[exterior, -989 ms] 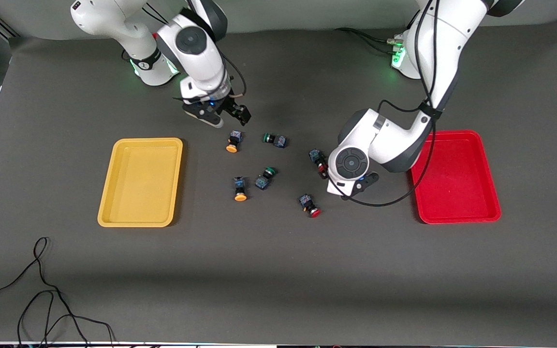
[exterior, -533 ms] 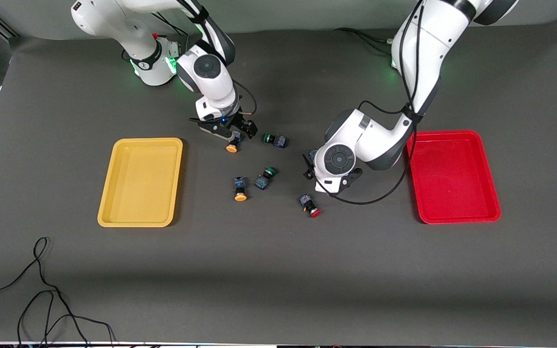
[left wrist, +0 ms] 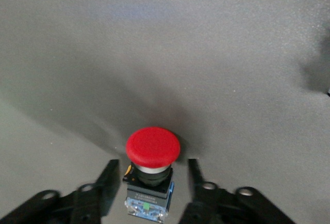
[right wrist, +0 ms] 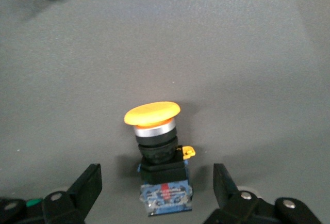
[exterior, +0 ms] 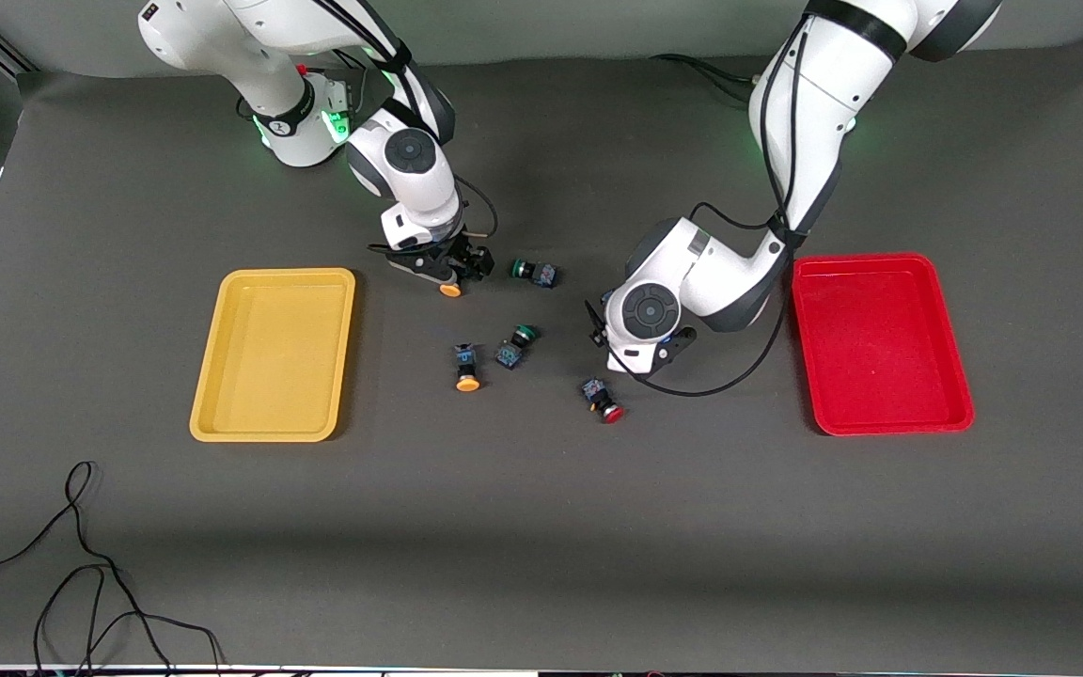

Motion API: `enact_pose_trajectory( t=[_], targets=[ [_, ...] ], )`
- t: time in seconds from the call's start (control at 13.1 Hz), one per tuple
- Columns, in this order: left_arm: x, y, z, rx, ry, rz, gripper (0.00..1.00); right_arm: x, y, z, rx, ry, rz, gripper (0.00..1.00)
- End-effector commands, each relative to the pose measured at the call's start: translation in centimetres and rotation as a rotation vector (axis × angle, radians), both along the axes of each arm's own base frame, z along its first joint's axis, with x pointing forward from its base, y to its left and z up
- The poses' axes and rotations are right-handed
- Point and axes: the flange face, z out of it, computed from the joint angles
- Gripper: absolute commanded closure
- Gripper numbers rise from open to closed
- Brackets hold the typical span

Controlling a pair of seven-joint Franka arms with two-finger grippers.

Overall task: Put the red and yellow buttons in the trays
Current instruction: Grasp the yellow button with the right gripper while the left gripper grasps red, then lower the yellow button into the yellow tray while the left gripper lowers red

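Observation:
My right gripper [exterior: 447, 268] is open and low over a yellow button [exterior: 450, 290]. In the right wrist view that yellow button [right wrist: 154, 131] lies between the open fingers [right wrist: 88, 184], apart from both. My left gripper [exterior: 634, 331] is open around a red button [left wrist: 152, 149], which the wrist hides in the front view. Its fingers [left wrist: 107, 181] stand on either side of the dark body without touching it. A second yellow button [exterior: 467, 369] and a second red button [exterior: 604, 399] lie nearer the camera. The yellow tray [exterior: 274, 357] and the red tray [exterior: 880, 348] hold nothing.
Two green-capped switches [exterior: 534, 273] [exterior: 514, 345] lie between the grippers among the buttons. A black cable [exterior: 81, 555] loops on the table near the front corner at the right arm's end.
Both grippers have come down. The right gripper moved onto the yellow button. The left gripper shifted toward the right arm's end, and its wrist now covers the red button.

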Motion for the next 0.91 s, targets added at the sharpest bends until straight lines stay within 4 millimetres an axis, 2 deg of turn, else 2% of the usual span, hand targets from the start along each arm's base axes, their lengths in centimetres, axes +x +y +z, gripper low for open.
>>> enact_pose_trajectory(
  t=[0.0, 0.08, 0.15, 0.3, 0.46, 0.53, 0.68, 0.84],
  targets=[
    [-0.4, -0.2, 0.2, 0.011, -0.026, 0.000, 1.00, 0.3, 0.1, -0.2, 0.002, -0.017, 0.035, 0.55],
    [-0.3, -0.2, 0.3, 0.010, -0.027, -0.002, 1.00, 0.5, 0.0, -0.2, -0.001, -0.015, 0.040, 0.68],
    [0.0, -0.1, 0.9, 0.012, -0.025, -0.002, 1.00, 0.6, 0.0, 0.1, 0.000, -0.017, 0.041, 0.76],
    [1.5, 0.7, 3.1, 0.019, -0.015, -0.005, 1.00, 1.5, 0.2, 1.1, 0.002, -0.025, 0.037, 0.78],
    [4.2, 3.1, 6.3, 0.039, 0.057, -0.039, 1.00, 2.5, 1.0, 3.2, -0.027, -0.003, 0.032, 0.78],
    [5.7, 5.4, 8.1, 0.032, 0.085, -0.065, 1.00, 3.0, 1.4, 4.8, -0.038, 0.004, 0.032, 0.78],
    [7.9, 11.2, 12.2, -0.012, 0.108, -0.144, 1.00, 4.5, 2.4, 9.5, -0.067, 0.030, 0.029, 0.78],
    [9.1, 17.4, 15.2, -0.017, 0.121, -0.232, 1.00, 8.1, 1.8, 14.3, -0.110, 0.074, 0.028, 0.78]
  ],
)
